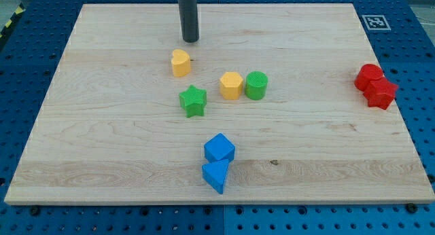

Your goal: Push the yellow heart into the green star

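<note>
Tip (190,40) just above yellow heart (180,63) toward view's top, not touching. Green star (193,101) just below heart, slightly right, w/ gap. No pincer on rod; nothing held.

The pale wooden board (122,160) carries a yellow heart (180,63), green star (193,101), yellow hexagon (231,85) and green cylinder (256,85). Two blue blocks (217,161) touch near the view's bottom. Two red blocks (375,86) touch at the right.

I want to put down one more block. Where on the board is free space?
Free: the board on the view's left, and the stretch between the green cylinder and the red blocks. Crowded: the middle, around the yellow heart, green star and my tip.
</note>
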Robot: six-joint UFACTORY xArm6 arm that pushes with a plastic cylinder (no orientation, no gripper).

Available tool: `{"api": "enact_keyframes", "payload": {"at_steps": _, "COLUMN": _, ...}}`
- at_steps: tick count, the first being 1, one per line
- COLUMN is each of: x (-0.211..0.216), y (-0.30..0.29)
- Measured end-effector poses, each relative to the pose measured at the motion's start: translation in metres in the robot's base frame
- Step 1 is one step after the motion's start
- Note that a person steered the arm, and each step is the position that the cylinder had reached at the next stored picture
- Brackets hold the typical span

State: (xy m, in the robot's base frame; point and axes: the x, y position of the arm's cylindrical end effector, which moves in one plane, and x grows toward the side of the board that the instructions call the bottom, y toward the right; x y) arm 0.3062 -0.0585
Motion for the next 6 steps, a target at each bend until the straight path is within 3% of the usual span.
{"api": "enact_keyframes", "payload": {"at_steps": 1, "x": 0.031, "y": -0.019}}
{"api": "enact_keyframes", "payload": {"at_steps": 3, "x": 0.141, "y": -0.037}}
{"api": "enact_keyframes", "payload": {"at_steps": 5, "x": 0.145, "y": -0.037}}
{"api": "enact_keyframes", "payload": {"at_steps": 6, "x": 0.116, "y": -0.038}}
